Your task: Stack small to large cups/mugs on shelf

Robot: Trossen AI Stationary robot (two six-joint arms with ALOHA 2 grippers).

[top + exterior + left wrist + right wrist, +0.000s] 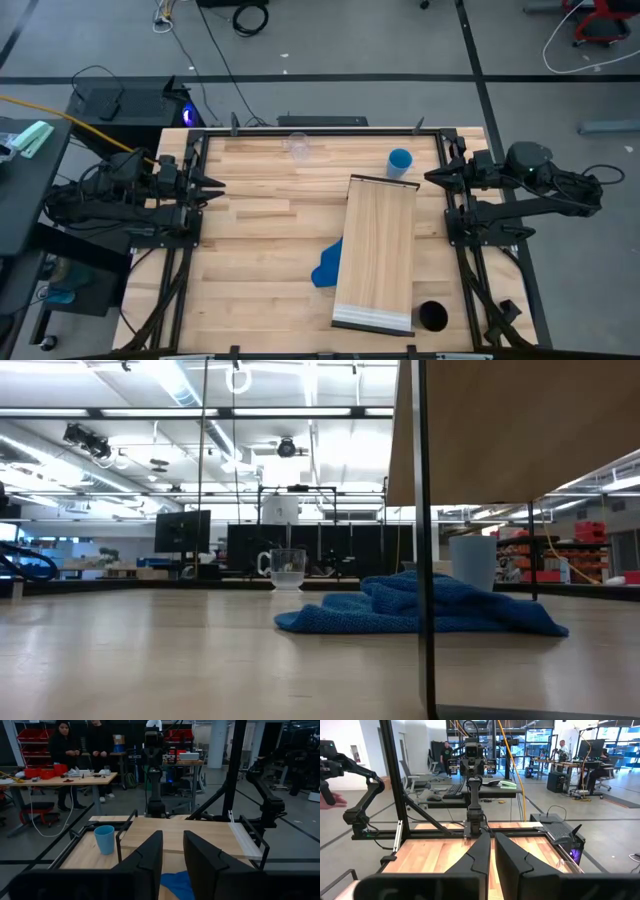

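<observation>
The clear cup (298, 146) stands on its base near the table's far edge, and also shows in the low view (285, 569). The blue cup (400, 162) stands upright by the shelf's far end (104, 839). The black cup (432, 316) stands at the near right, beside the shelf's strip end. The shelf (376, 252) is a long light-wood board raised on thin legs (425, 540), its pale strip toward the near edge. My left gripper (208, 183) (173, 836) waits at the left edge, open by a narrow gap. My right gripper (432, 176) (492, 837) waits at the right edge, shut.
A crumpled blue cloth (327, 265) lies on the table against the shelf's left side, partly under it (420, 608). A black frame rail (320, 128) runs along the table's far edge. Bare tabletop (260, 220) lies left of the shelf. People (75, 750) stand beyond the table.
</observation>
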